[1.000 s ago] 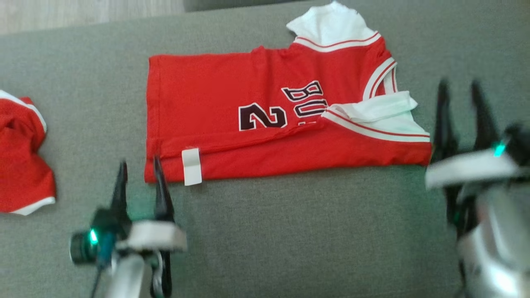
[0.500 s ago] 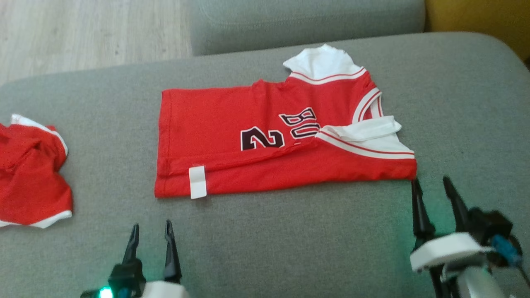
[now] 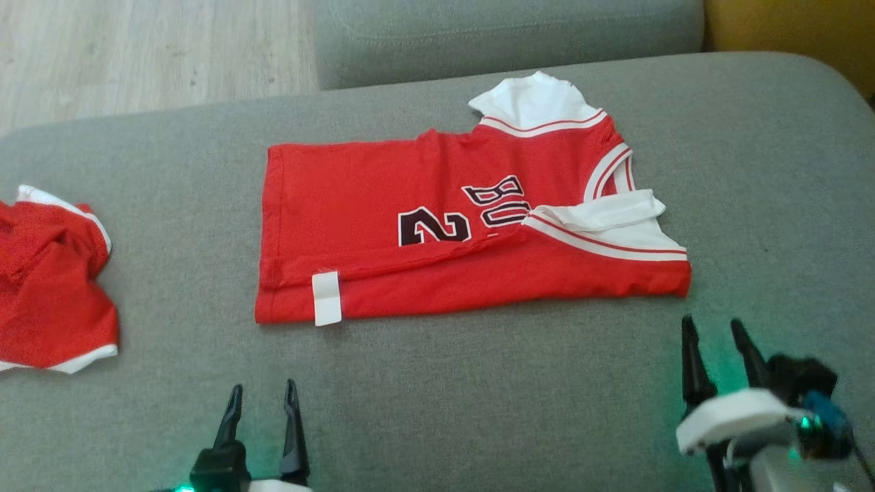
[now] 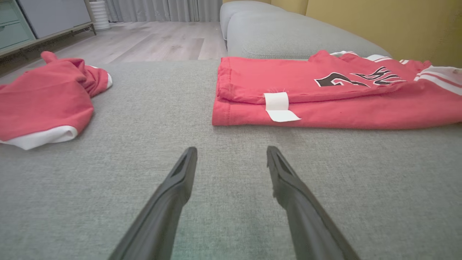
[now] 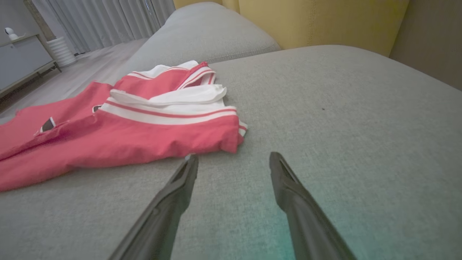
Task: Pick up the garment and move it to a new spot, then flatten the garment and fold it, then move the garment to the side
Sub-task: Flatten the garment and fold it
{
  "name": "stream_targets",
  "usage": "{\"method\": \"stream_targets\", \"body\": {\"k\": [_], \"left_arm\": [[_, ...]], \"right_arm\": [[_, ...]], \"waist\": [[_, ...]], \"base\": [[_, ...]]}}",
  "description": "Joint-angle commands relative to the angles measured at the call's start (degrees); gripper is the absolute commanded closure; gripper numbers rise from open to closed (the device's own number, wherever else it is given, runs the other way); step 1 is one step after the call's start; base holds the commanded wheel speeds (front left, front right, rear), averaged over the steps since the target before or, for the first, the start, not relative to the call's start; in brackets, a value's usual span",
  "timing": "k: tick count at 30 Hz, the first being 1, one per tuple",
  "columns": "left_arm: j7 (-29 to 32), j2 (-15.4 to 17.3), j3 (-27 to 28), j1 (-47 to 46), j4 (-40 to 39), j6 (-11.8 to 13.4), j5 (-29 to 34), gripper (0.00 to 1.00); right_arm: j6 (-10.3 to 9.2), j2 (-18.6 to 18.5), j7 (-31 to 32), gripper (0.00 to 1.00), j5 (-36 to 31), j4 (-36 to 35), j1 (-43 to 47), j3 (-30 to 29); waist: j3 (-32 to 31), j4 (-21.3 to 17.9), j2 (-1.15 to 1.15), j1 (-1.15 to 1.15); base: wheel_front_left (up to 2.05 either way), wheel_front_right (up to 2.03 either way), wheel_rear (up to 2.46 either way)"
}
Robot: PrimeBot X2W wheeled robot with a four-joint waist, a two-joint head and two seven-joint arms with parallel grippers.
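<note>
Since its near long edge is folded over onto the body, the red fabric jersey (image 3: 383, 198) with white trim and dark lettering lies flat on the grey woven sofa seat (image 3: 478, 383), seemingly ready for another fold. The left gripper (image 3: 264, 386) and right gripper (image 3: 711, 321) hang empty, fingers apart, over bare seat this side of that edge. The left is below the hem corner with its white tag (image 3: 326, 298), and the right is close by the shoulder corner.

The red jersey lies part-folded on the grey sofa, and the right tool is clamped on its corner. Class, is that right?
No. The right tool stands open, apart from the jersey, holding nothing; the head view shows this. The rest holds.
</note>
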Motion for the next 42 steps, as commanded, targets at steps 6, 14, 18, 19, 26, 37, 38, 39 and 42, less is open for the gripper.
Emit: {"method": "stream_targets", "body": {"k": [6,14,18,19,26,37,38,39,42], "left_arm": [[-0.29,0.4,0.09,-4.96,-1.35,-0.1,-0.23,0.0],[-0.29,0.4,-1.45,-7.59,-0.77,-1.23,-3.32,0.0],[-0.29,0.4,-1.23,-8.53,-1.0,-2.1,-4.11,0.0],[-0.29,0.4,-0.99,-8.86,-1.03,-2.33,-4.3,0.0],[-0.29,0.4,3.23,-12.89,-0.38,-3.56,-9.71,0.0],[-0.29,0.4,3.18,-19.41,12.05,-8.05,-11.26,0.0],[-0.29,0.4,2.66,-20.06,13.75,-8.47,-12.0,0.31],[-0.29,0.4,2.34,-20.66,15.11,-8.64,-12.93,0.76],[-0.29,0.4,1.35,-22.13,16.63,-9.41,-13.73,1.0]], "right_arm": [[0.19,-0.29,-0.36,0.0,-1.01,6.86,-12.81,-1.67],[0.19,-0.46,1.25,0.0,-5.31,17.52,-18.33,-5.1],[0.19,-0.34,1.15,0.75,-5.26,21.01,-19.63,-5.14],[0.19,-0.33,1.01,1.0,-5.1,21.59,-19.91,-4.9],[0.19,-0.72,-0.1,1.0,-2.59,22.26,-21.33,-2.06],[0.19,-2.33,-0.5,1.0,1.48,18.78,-21.79,3.03],[0.19,-2.57,-0.51,1.0,1.8,18.3,-21.78,3.25],[0.19,-2.77,-0.51,1.0,2.2,17.61,-21.78,3.36],[0.19,-3.1,-0.52,1.0,3.52,15.59,-21.69,3.92]], "waist": [[4.07,0.92,0.0,0.0],[7.3,2.53,0.0,0.0],[8.33,2.55,0.0,0.0],[8.54,2.45,0.0,0.0],[10.08,1.42,0.0,0.0],[12.18,-0.16,0.0,0.0],[12.29,-0.21,0.0,0.0],[12.39,-0.25,0.0,0.0],[12.5,-0.28,0.0,0.0]], "base": [[0.0,0.0,0.0],[0.0,0.0,0.0],[0.0,0.0,0.0],[0.0,0.0,0.0],[0.0,0.0,0.0],[0.0,0.0,0.0],[0.0,0.0,0.0],[0.0,0.0,0.0],[0.0,0.0,0.0]]}}
